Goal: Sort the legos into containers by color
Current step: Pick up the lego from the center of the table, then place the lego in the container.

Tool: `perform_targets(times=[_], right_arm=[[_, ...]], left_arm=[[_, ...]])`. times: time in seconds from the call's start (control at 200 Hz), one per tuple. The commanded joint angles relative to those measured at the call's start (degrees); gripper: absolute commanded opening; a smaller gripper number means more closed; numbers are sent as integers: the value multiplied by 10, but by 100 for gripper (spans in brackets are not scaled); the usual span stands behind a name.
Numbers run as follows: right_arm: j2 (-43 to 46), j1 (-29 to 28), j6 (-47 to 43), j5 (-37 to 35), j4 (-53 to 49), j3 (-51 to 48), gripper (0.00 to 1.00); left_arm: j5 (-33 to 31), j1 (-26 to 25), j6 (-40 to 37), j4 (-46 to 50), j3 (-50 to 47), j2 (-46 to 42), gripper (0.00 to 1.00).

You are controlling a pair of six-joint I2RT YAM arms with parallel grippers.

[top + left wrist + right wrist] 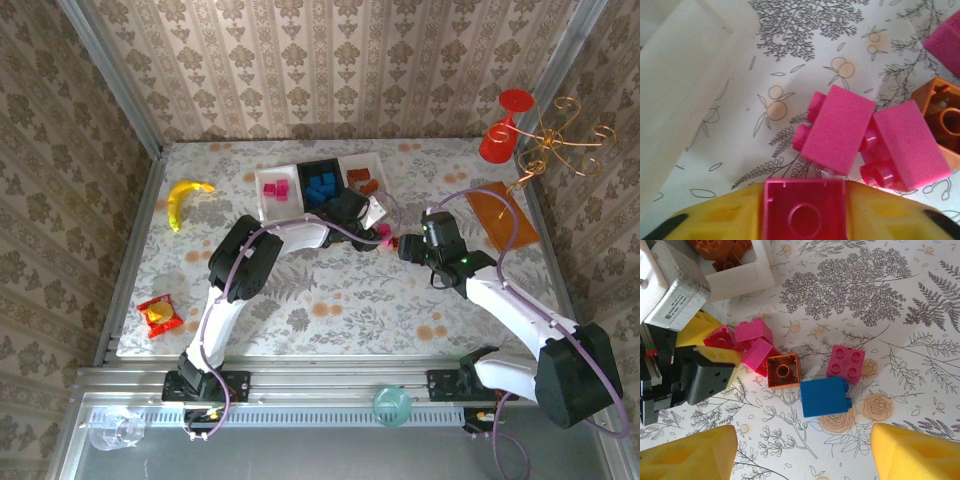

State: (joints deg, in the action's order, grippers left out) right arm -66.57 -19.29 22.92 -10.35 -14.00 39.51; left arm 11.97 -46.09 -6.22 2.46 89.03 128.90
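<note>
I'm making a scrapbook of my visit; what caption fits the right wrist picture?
Left gripper pinching a pink brick beside loose legos, a blue brick nearest the open right gripper.

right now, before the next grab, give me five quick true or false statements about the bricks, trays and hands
1. The left hand is shut on a pink brick. True.
2. The black tray holds orange-brown bricks. False: it holds blue bricks.
3. The right hand is open. True.
4. A blue brick lies loose on the table. True.
5. The banana lies in a white tray. False: it lies on the table itself.
</note>
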Motion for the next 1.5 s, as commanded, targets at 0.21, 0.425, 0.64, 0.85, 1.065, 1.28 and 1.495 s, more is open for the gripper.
perform_targets(times=[0.21, 0.425, 0.64, 0.85, 1.065, 1.28, 1.495], right_arm=[[14, 3, 3, -14, -17, 0, 72], [24, 0, 9, 12, 5, -5, 71], [0, -13, 12, 20, 18, 7, 71], [-32, -17, 5, 8, -23, 30, 72], [-61, -22, 11, 13, -26, 41, 72], [-126, -28, 3, 5, -13, 82, 71], [-243, -32, -24, -3, -18, 169, 72]], left_arm=[[28, -1, 33, -101, -159, -151, 24], [-20, 58, 54, -148, -284, -313, 23], [-117, 153, 63, -76, -265, -338, 24], [-178, 195, 53, -33, -190, -253, 24], [-208, 223, 47, 4, -119, -188, 31], [-182, 226, 71, -19, -143, -235, 55], [-136, 227, 116, -80, -247, -352, 69]])
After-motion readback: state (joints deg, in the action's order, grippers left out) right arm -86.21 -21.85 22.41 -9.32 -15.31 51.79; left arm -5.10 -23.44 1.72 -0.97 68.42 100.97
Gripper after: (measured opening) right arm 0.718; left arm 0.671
